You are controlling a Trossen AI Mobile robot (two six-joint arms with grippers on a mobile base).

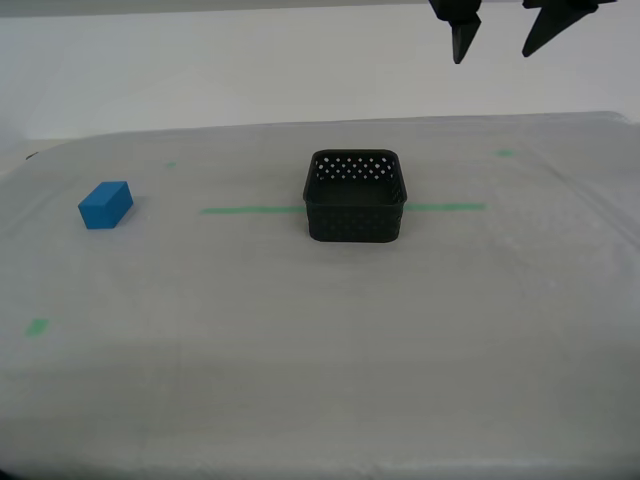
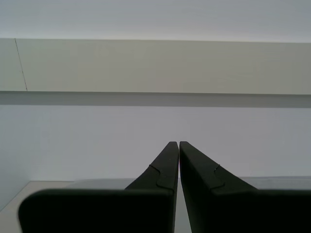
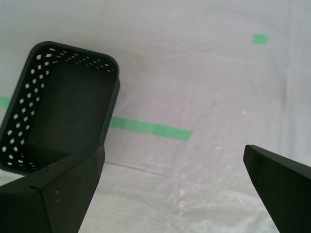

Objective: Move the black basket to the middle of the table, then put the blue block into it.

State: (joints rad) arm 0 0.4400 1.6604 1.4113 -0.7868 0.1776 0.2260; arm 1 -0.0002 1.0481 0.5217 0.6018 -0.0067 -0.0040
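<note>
The black basket [image 1: 355, 225] stands upright near the middle of the table [image 1: 320, 360], on the long green tape line [image 1: 250, 210]; nothing shows inside it. The blue block [image 1: 105, 204] lies on the cloth at the exterior view's left, well apart from the basket. My first gripper [image 1: 492, 58] hangs open high above the table at the exterior view's upper right, holding nothing; its wrist view looks down on the basket [image 3: 63, 107] beside one finger. My second gripper [image 2: 176, 143] is shut with nothing between its fingers, facing a pale wall, with only a strip of table under its fingers.
Small green marks [image 1: 37, 327] sit on the whitish cloth, one near the exterior view's left front and another [image 1: 508, 153] at the far right. The tape line [image 3: 150, 128] runs under my first gripper [image 3: 173, 155]. A white wall stands behind the table.
</note>
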